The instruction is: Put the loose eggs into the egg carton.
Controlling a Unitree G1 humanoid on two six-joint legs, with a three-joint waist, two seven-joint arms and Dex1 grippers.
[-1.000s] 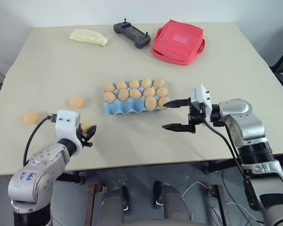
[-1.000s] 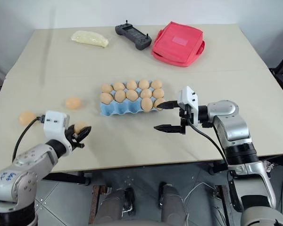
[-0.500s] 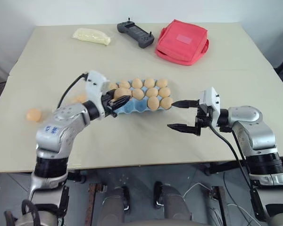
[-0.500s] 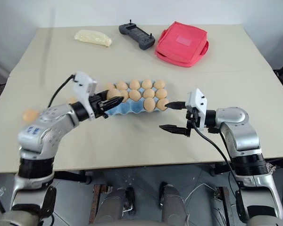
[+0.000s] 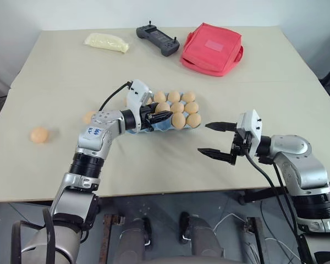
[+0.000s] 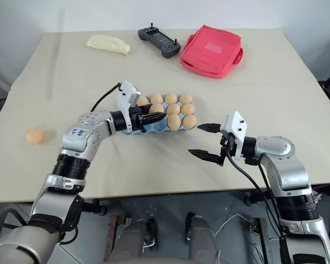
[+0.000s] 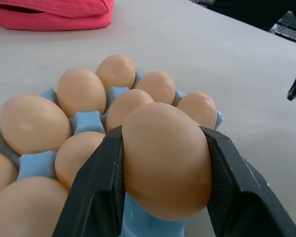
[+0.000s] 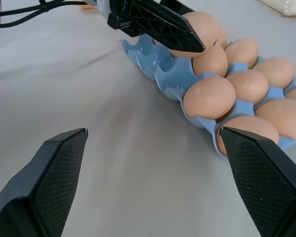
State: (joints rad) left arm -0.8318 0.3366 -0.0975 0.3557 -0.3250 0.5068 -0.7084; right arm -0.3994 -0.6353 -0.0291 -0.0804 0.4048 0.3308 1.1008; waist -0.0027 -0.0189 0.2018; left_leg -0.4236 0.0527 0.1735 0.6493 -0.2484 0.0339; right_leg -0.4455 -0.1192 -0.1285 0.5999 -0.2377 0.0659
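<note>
Eggs fill most cups of the light blue egg carton (image 5: 154, 127), which sits near the middle of the beige table (image 5: 170, 165). One loose egg (image 5: 39, 135) lies well toward the table's left edge, and another (image 5: 88, 117) shows partly behind the left forearm, between that egg and the carton. Along the far edge lie a pale yellow bag (image 5: 105, 42), a black handheld controller (image 5: 158, 39) and a red fabric pouch (image 5: 214, 48); a plain pale wall rises behind. The left arm reaches forward and across to the right, elbow bent, its gripper (image 5: 161, 115) roughly level over the carton's near row. In the left wrist view its two black fingers (image 7: 96, 187) are clamped on either side of a held egg (image 7: 167, 158) just above the carton. The right arm is bent beside the table's near right edge, pointing leftward toward the carton; its gripper (image 5: 215, 138) hangs well apart from the carton with jaws spread wide and nothing between them.
</note>
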